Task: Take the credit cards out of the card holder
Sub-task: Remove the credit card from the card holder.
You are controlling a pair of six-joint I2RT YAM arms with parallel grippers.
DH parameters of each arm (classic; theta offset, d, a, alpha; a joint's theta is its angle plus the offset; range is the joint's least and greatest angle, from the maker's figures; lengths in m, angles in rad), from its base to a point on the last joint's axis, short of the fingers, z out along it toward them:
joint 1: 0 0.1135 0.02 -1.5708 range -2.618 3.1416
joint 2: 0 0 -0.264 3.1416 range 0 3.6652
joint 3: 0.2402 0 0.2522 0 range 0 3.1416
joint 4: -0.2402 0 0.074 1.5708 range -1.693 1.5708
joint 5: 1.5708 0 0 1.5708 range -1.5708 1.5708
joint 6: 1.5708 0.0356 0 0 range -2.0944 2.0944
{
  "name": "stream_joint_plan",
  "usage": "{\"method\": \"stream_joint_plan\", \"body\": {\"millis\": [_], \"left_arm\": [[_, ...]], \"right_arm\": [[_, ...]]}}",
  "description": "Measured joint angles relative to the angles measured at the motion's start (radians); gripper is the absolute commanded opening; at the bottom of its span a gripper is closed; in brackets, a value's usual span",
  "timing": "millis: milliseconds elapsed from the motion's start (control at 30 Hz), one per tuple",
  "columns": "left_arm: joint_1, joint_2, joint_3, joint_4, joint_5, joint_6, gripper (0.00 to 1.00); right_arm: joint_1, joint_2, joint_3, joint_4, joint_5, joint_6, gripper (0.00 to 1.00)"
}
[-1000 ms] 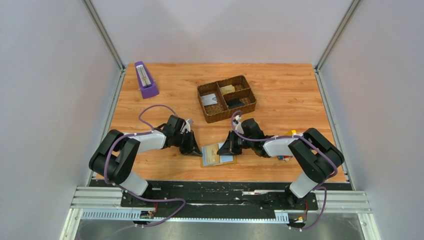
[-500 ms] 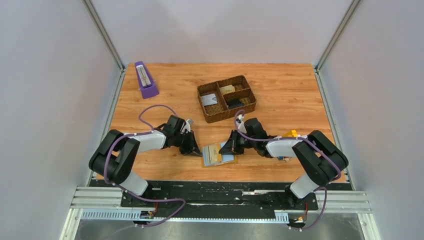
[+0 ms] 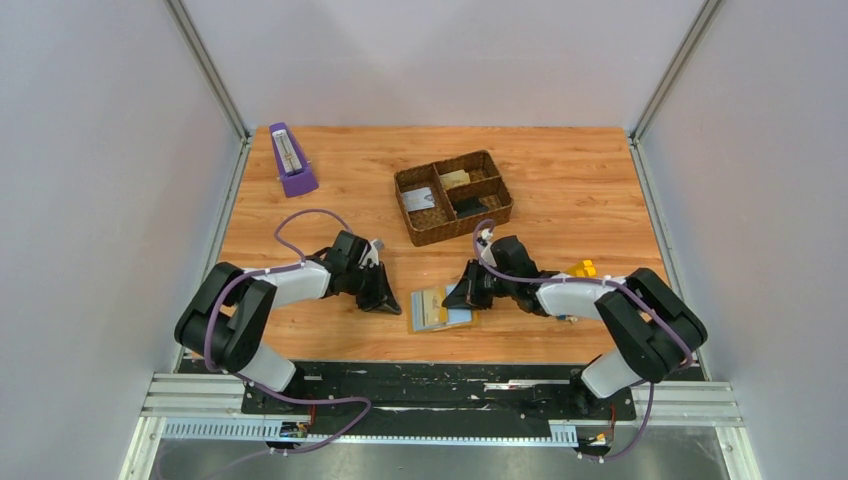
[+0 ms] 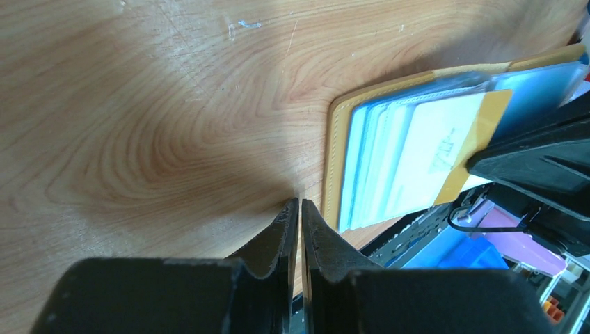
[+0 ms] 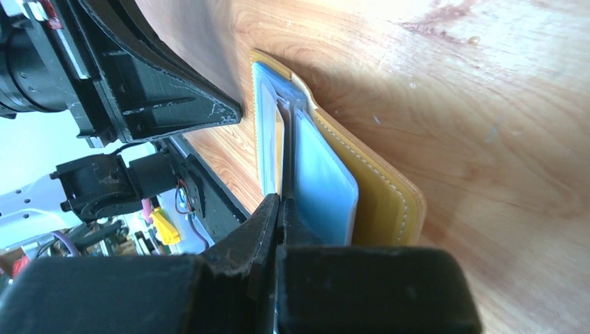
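- Card holder (image 3: 438, 310) lies open on the worktop (image 3: 560, 180) near its front edge, between your two arms, with the blue-grey pockets facing up.
- Your left end effector (image 4: 299, 203) has its fingers drawn nearly together on nothing. The tips are down at the wood just beside the holder's mustard border.
- Your right end effector (image 5: 280, 202) is closed, tips against the pocket leaves. You cannot tell whether a card is pinched there.
- The woven tray (image 3: 440, 238) sits farther back, apart from the holder.
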Motion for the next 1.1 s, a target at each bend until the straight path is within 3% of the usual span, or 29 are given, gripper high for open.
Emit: {"method": "stream_joint_plan", "body": {"millis": [333,567,767,1100], "left_arm": [[0.0,-0.019,0.0,-0.027,-0.011,0.01,0.19],[0.0,-0.142,-0.002,-0.069,-0.019,0.007,0.37],[0.0,-0.218,-0.002,-0.008,0.037,-0.014,0.36],[-0.005,-0.044,-0.056,0.247,0.167,-0.093,0.29]], "right_arm": [[-0.015,-0.148,0.0,-0.141,0.1,-0.006,0.0],[0.0,-0.121,-0.004,-0.068,0.053,0.011,0.0],[0.052,-0.055,0.0,-0.028,0.008,0.025,0.0],[0.052,-0.014,0.001,0.005,-0.004,0.032,0.0]]}}
